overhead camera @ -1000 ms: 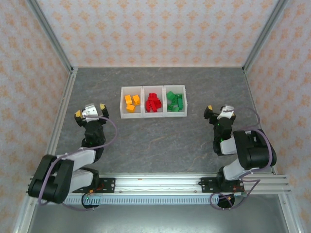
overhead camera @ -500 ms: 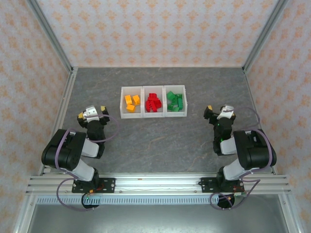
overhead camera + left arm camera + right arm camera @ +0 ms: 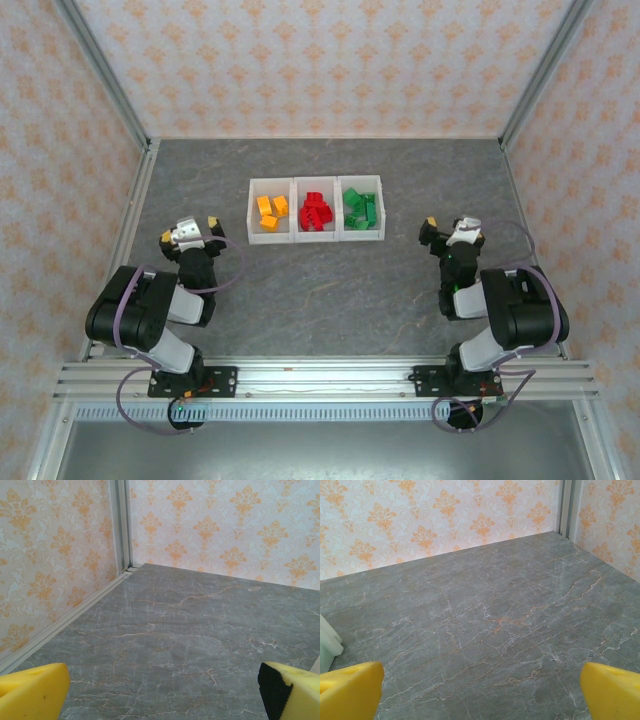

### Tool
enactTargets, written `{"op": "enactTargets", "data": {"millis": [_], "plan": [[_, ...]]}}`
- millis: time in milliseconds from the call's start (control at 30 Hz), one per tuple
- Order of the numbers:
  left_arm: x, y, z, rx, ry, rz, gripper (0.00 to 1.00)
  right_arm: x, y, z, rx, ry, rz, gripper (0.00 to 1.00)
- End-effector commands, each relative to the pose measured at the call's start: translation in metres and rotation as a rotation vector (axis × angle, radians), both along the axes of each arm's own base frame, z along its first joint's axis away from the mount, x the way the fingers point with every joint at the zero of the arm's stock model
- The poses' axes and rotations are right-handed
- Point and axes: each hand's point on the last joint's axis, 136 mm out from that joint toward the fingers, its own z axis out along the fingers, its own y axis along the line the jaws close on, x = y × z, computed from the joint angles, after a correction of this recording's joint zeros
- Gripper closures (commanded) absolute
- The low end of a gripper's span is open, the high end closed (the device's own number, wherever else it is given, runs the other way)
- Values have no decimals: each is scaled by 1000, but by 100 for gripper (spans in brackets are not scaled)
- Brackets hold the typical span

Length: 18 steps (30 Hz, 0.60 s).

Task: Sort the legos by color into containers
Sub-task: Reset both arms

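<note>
Legos (image 3: 315,211) color-sorted in containers (image 3: 293,208); left gripper (image 3: 188,229), right gripper (image 3: 449,227) spread, empty.
Likely parking: arms are best held clear of the containers.

The black left arm (image 3: 140,315) is folded back on itself at the near left, with its elbow high. The left gripper (image 3: 187,231) points to the far side, jaws wide apart and holding nothing; its yellow foam pads (image 3: 31,692) stand at both lower corners of the left wrist view. The black right arm (image 3: 515,310) is folded the same way at the near right. The right gripper (image 3: 449,232) is also spread wide and holds nothing.
</note>
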Motion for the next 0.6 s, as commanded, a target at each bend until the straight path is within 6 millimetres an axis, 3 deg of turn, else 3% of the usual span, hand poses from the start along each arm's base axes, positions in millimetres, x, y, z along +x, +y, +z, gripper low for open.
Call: {"op": "enactTargets", "data": {"millis": [0, 567], "plan": [[5, 0, 15, -24, -68, -7, 0, 5, -1, 14, -6, -43, 0, 0], [5, -1, 15, -24, -67, -8, 0, 7, -1, 14, -3, -39, 14, 0]]}}
